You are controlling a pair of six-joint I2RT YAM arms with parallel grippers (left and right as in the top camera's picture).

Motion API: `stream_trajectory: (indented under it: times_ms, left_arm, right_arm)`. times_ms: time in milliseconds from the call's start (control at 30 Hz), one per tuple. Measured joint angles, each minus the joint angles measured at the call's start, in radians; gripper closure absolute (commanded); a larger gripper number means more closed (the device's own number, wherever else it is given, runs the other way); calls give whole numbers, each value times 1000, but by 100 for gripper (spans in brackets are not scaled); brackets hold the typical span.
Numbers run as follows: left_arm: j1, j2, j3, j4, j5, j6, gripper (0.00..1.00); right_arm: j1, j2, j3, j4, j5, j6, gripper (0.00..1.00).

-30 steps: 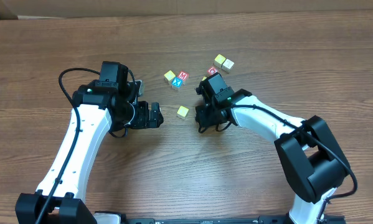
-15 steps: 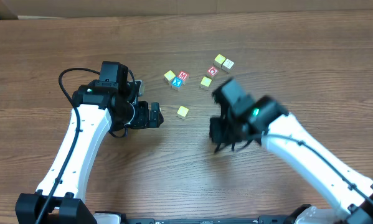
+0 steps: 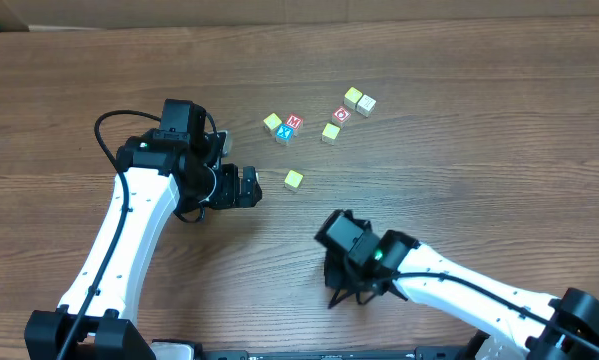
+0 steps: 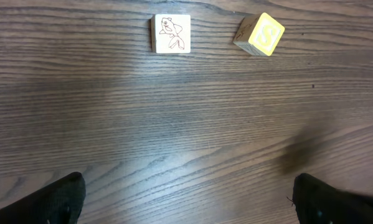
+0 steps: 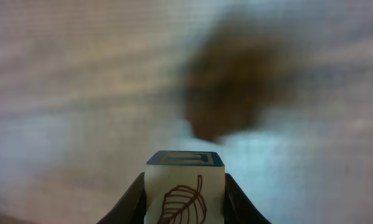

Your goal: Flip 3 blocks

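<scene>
The right gripper [image 3: 349,287] had withdrawn from beside the cluster of blocks to the near part of the brown wooden table [image 3: 479,60]. Its jaws were partly closed on a pale wooden cube with a brown leaf drawing and a blue-edged top [image 5: 185,186]. By this evidence the cube was in transit, not yet turned or set down. The left gripper [image 3: 251,186] remained fully open and empty, facing a pale wooden cube with a dark line drawing [image 4: 171,33].

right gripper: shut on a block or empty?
Shut on the leaf-drawing block. In the right wrist view the right gripper has its fingers pressed against both sides of it.
</scene>
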Motion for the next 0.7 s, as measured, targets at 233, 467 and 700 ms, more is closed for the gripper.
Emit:
stream_trajectory:
  times_ms: [233, 467, 700]
  left_arm:
    - [0, 0, 0, 0, 0, 0, 0]
    - [0, 0, 0, 0, 0, 0, 0]
    - [0, 0, 0, -6, 0, 0, 0]
  right_arm:
    - [-123, 1, 0, 43, 23, -139, 96]
    - [-130, 38, 0, 79, 29, -275, 95]
    - [-130, 96, 0, 129, 29, -314, 95]
